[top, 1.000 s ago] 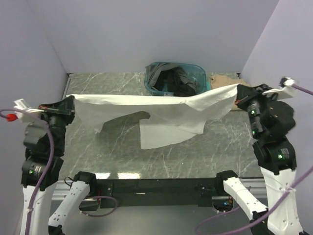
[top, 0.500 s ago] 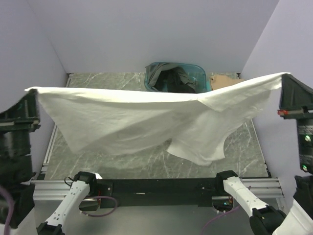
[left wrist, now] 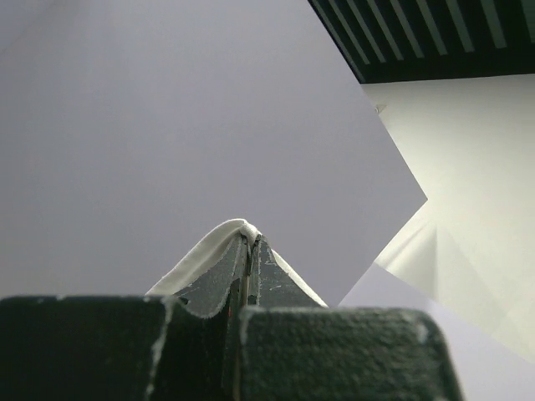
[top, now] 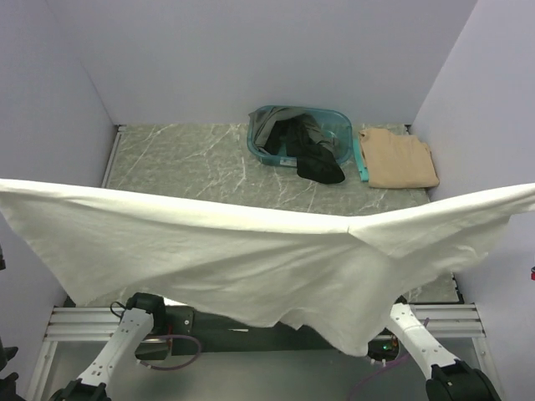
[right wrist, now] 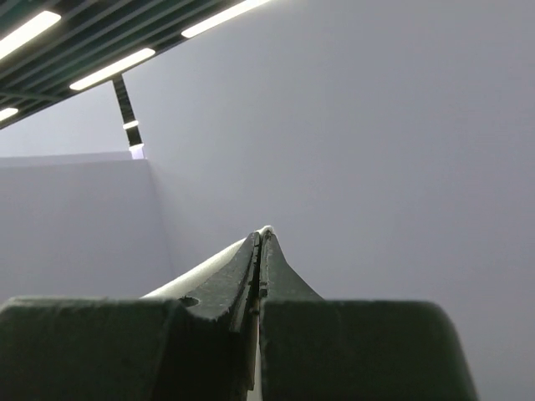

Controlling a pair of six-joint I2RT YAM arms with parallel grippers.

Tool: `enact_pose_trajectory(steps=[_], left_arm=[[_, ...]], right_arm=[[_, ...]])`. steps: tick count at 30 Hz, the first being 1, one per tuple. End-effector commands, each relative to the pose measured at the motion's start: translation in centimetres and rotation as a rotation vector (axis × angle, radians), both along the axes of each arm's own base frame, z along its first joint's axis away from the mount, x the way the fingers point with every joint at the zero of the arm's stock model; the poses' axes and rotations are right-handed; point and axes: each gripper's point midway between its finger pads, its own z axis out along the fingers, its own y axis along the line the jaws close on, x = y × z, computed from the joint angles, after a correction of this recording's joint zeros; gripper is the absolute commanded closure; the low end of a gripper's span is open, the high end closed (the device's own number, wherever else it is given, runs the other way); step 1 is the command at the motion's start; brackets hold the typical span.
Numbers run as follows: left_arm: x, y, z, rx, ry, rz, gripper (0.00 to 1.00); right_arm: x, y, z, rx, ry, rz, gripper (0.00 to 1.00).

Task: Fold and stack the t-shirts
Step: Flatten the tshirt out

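White t-shirt (top: 251, 267), where is it?

Up in the air, spread wide between my two arms, high above the near half of the table (top: 184, 159). Its loose lower edge hangs down in front of my bases (top: 142, 305).

And your grip?

My left gripper (left wrist: 248, 242) is clamped on a fold of its edge, with only a little white cloth showing past the tips. My right gripper (right wrist: 262, 234) is pressed together too, with just a pale sliver of cloth at the tip.

What could go wrong?

Either bite looks thin. If I pull the arms further apart, I judge a corner could slip out and the shirt would drop in a heap. If I lower it here, the hem could catch on my bases. Carried too far back, it could drape over the teal basket (top: 252, 138) or the tan t-shirt (top: 399, 157)
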Motion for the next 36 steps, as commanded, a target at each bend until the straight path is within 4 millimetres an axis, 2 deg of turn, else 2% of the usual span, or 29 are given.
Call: enact_pose_trajectory(steps=[1,6,7,8,9,10,11,13,14,16,17,19,20,22,24,26,27,28,29,30,31,32,33,34,35,36], left_arm=[[1.5,-0.2,0.2,0.035,0.028,0.022,0.99],[4.8,-0.3,-1.8,0.015,0.094,0.032,0.99],[6.4,-0.2,-2.8,0.002,0.13,0.045,0.99],[7.2,-0.2,-3.5,-0.007,0.151,0.053,0.99],[8.0,-0.1,-4.1,-0.018,0.169,0.058,0.99],[10.0,0.0,-5.6,-0.033,0.211,0.076,0.99],[12.1,-0.1,-7.5,-0.033,0.265,0.086,0.99],[14.5,0.0,-9.3,-0.062,0.3,0.104,0.99],[16.9,-0.4,-11.9,-0.049,0.366,0.111,0.99],[19.5,-0.4,-14.6,-0.054,0.43,0.137,0.99],[21.8,-0.3,-17.7,-0.056,0.511,0.165,0.99],[23.8,-0.1,-20.8,-0.072,0.583,0.196,0.99],[25.3,-0.2,-23.6,-0.072,0.633,0.205,0.99],[27.5,-0.5,-26.8,-0.059,0.696,0.218,0.99],[29.4,-0.7,-29.8,-0.031,0.742,0.231,0.99],[31.6,-1.2,-33.4,0.008,0.811,0.232,0.99],[32.5,-1.4,-33.6,0.013,0.795,0.231,0.99],[33.8,-1.6,-35.7,0.029,0.846,0.236,0.99],[34.5,-1.6,-36.9,0.03,0.873,0.247,0.99],[35.9,-1.7,-38.7,0.042,0.916,0.255,0.99],[36.6,-1.7,-39.7,0.05,0.944,0.262,0.99],[37.4,-1.8,-39.9,0.052,0.956,0.269,0.99],[38.6,-1.7,-42.2,0.071,1.022,0.283,0.99],[39.3,-1.8,-42.9,0.078,1.045,0.288,0.99],[40.3,-1.8,-42.5,0.08,1.044,0.292,0.99],[41.4,-2.0,-44.4,0.098,1.091,0.293,0.99]], right_arm=[[-0.7,-0.3,0.8,0.001,-0.05,-0.016,1.0],[3.0,0.1,-0.5,-0.011,0.019,-0.031,1.0],[5.3,0.4,-1.7,-0.017,0.07,-0.034,1.0],[6.1,0.4,-1.8,-0.009,0.073,-0.038,1.0],[8.8,0.9,-3.4,-0.018,0.132,-0.038,1.0],[9.7,0.9,-3.7,-0.011,0.135,-0.044,1.0],[12.4,1.4,-5.7,-0.021,0.199,-0.046,1.0],[14.6,1.6,-7.1,-0.007,0.225,-0.048,1.0],[17.3,2.0,-9.8,-0.016,0.295,-0.05,1.0],[19.5,2.5,-11.4,-0.004,0.324,-0.038,1.0],[21.8,2.2,-13.9,0.018,0.389,-0.074,1.0],[23.5,2.1,-15.7,0.075,0.415,-0.073,1.0],[25.8,2.5,-19.5,0.08,0.485,-0.077,1.0],[28.2,3.4,-22.0,0.075,0.514,-0.05,1.0],[31.8,4.5,-27.0,0.024,0.643,-0.042,1.0],[34.1,4.9,-30.5,-0.003,0.72,-0.051,1.0],[35.9,5.0,-33.0,-0.012,0.786,-0.066,1.0],[36.9,5.1,-33.6,-0.01,0.791,-0.071,1.0],[37.7,5.2,-34.6,-0.014,0.813,-0.075,1.0],[39.1,5.5,-36.4,-0.025,0.855,-0.075,1.0],[39.8,5.8,-36.8,-0.032,0.855,-0.071,1.0],[40.5,5.9,-37.0,-0.035,0.86,-0.07,1.0],[41.7,6.0,-38.7,-0.044,0.901,-0.082,1.0],[42.3,6.0,-39.3,-0.047,0.918,-0.091,1.0],[43.1,5.7,-39.3,-0.045,0.925,-0.115,1.0],[44.1,5.7,-40.9,-0.051,0.966,-0.129,1.0]])
